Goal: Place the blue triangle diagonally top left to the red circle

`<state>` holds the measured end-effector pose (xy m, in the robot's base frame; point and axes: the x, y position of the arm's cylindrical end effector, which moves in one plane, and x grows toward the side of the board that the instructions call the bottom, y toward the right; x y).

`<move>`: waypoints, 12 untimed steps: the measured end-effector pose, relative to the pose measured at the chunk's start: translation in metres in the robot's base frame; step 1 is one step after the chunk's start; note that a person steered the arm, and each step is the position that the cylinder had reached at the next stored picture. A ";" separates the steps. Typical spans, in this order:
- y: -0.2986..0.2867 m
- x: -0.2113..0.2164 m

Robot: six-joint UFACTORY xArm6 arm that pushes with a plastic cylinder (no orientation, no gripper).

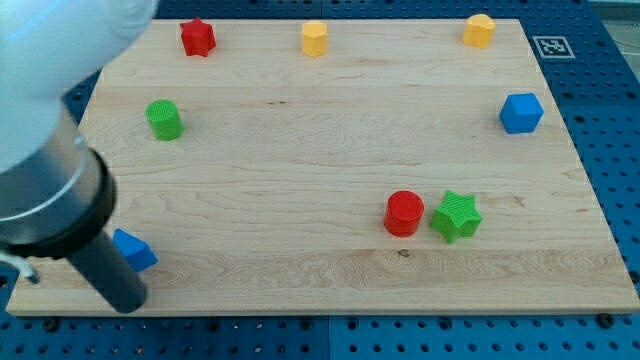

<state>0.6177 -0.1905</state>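
Note:
The blue triangle lies near the board's bottom left corner, partly hidden behind the arm. The red circle sits right of the board's middle, towards the bottom. A green star stands right beside it, on its right. My dark rod comes down from the view's left, and my tip is at the board's bottom left edge, just below and left of the blue triangle, close to it or touching it.
A red star, a yellow block and another yellow block stand along the top edge. A green cylinder is at the upper left. A blue cube is at the right. The arm's bulky body covers the left edge.

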 end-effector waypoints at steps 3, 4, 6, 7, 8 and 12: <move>-0.008 -0.022; 0.028 -0.021; 0.053 -0.040; 0.019 -0.033; -0.013 -0.035; 0.026 -0.053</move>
<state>0.5647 -0.1649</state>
